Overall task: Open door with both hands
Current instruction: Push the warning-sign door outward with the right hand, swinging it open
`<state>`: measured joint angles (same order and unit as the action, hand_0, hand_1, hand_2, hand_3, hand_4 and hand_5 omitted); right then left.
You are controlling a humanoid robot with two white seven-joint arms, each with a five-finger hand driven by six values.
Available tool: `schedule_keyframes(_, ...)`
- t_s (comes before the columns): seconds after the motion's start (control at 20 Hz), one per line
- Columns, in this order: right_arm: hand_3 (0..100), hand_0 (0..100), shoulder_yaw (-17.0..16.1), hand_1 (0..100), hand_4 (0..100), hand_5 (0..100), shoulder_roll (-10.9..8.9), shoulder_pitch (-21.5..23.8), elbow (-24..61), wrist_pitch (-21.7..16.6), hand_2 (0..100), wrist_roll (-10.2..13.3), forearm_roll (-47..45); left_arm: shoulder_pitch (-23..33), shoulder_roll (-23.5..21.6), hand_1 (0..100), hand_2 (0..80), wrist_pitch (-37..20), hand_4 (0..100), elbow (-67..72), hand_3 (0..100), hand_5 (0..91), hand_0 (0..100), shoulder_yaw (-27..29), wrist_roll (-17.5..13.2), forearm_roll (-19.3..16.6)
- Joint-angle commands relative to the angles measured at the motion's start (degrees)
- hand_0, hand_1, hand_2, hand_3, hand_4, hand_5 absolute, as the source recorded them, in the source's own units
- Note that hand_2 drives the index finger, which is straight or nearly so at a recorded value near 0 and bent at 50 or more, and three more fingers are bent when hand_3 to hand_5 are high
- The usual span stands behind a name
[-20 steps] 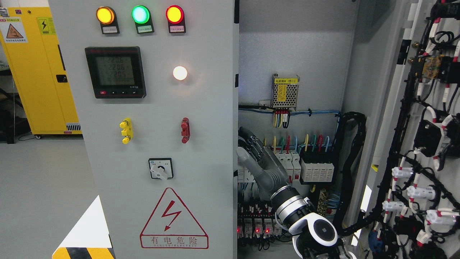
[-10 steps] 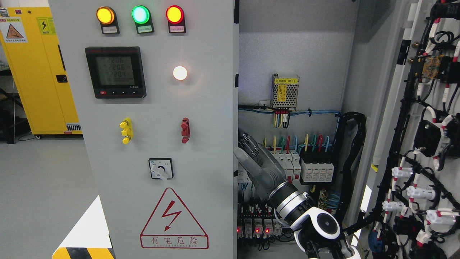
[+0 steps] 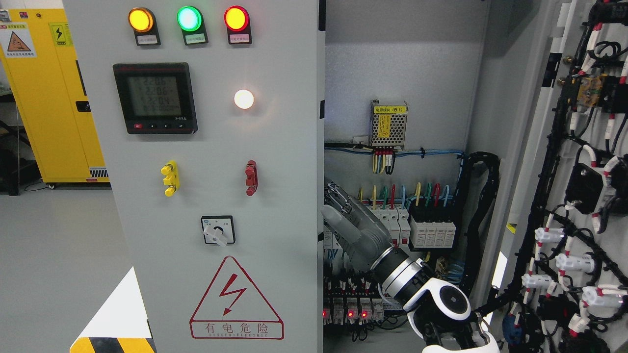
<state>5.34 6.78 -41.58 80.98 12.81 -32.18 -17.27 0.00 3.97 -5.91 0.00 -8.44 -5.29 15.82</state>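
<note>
Left door: the grey sheet-metal cabinet door with indicator lamps and a meter (image 3: pixel 206 196) fills the left-centre of the head view; its right vertical edge stands against the open interior.
Right door: the grey door panel carrying black wiring looms and white connectors (image 3: pixel 569 206) is swung wide at the picture's right.
Right hand: the grey-fingered robot hand (image 3: pixel 351 220) comes in from the lower right and lies just beside the left door's right edge. Fingers are extended, only slightly bent; whether they touch or hook the edge cannot be told. Nothing visibly held.
Left hand: not seen.
Interior: a perforated metal power supply with a yellow label (image 3: pixel 389 124) sits on the back wall; a row of white circuit breakers with coloured wires (image 3: pixel 417 220) lies directly behind the hand.
Clearance: open room between the two doors.
Surroundings: a yellow storage cabinet (image 3: pixel 46 98) stands well apart at far left on grey floor.
</note>
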Motion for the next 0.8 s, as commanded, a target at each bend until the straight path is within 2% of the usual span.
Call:
schedule_keyframes(0.0,0,0,-1.38,50,0,0,-0.1,-0.7,-1.27,0.46,4,-1.75,-0.39,-0.88,-0.1,56,0.0,0.02,0,0.79,0,0.0,12,0.0,-0.16,0.0)
schedule_keyframes(0.2,0,0,-1.29,50,0,0,-0.19,-0.52,-0.65,2.04,4,-2.28,-7.32,-0.88,-0.1,56,0.0,0.02,0,0.79,0,0.0,12,0.0,-0.16,0.0)
schedule_keyframes(0.4,0,0,-1.38,50,0,0,-0.19,-0.08,0.31,3.37,4,-5.26,-8.22,-0.88,-0.1,56,0.0,0.02,0,0.79,0,0.0,12,0.0,-0.25,0.0)
schedule_keyframes(0.6,0,0,-1.9,50,0,0,-0.28,0.79,2.68,3.37,4,-5.62,-11.27,-0.88,-0.1,56,0.0,0.02,0,0.79,0,0.0,12,-0.09,-0.16,0.0)
schedule_keyframes(0.75,0,0,-0.77,50,0,0,-1.85,2.64,4.62,3.45,4,-5.71,-15.42,-0.88,-0.1,56,0.0,0.02,0,0.79,0,0.0,12,-0.09,-0.25,0.0)
